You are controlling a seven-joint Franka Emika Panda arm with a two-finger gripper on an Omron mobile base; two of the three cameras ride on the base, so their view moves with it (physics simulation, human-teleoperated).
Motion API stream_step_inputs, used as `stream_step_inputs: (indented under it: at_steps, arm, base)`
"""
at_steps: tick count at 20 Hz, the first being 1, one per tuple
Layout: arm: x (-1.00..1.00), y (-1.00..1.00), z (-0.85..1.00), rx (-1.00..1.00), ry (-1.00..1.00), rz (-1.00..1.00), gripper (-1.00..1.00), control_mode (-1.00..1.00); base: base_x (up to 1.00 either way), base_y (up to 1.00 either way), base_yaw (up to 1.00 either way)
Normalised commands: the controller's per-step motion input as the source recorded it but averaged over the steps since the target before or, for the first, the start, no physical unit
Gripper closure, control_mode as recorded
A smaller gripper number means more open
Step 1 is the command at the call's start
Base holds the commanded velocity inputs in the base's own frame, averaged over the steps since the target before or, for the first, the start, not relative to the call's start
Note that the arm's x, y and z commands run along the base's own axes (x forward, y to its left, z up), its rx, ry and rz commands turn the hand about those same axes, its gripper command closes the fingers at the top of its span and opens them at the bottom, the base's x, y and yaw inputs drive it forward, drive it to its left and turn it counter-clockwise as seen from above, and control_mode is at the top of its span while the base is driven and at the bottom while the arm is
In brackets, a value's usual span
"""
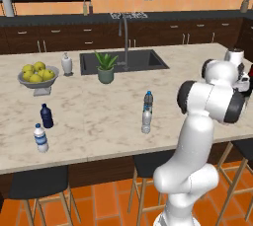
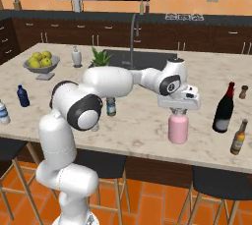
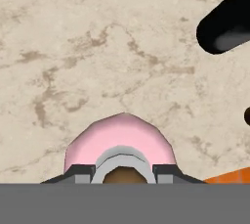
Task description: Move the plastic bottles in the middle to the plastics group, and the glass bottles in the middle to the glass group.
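the jaws (image 2: pixel 178 111) are pinching the neck of the pink bottle (image 2: pixel 177 127), which stands on the surface (image 2: pixel 142 121) just left of the dark wine bottle (image 2: pixel 224 108). judged next: lift it off the counter to carry it.

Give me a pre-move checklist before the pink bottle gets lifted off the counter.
1. End effector closed on the pink bottle's neck, fingers either side of the stopper in the hand view: ok.
2. Pink bottle upright: ok.
3. Bottle base resting on the counter rather than above it: cannot tell.
4. Gap to the tall dark bottle on the right: ok, they stand apart.
5. Small brown bottle near the counter edge clear of the pink bottle: ok.
6. Two water bottles waiting mid-counter, upright: ok, not yet moved.
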Motion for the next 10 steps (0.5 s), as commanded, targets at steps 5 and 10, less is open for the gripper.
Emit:
stream_step_inputs:
  at_steps: [5,10]
  arm:
    - [-0.03,-0.81,-0.01,0.0,-0.01,0.0,1.0,-1.0]
    - [-0.06,-0.42,-0.03,-0.02,-0.08,0.0,1.0,-1.0]
  base:
    - [0.0,0.0,0.0]
    - [0.0,0.0,0.0]
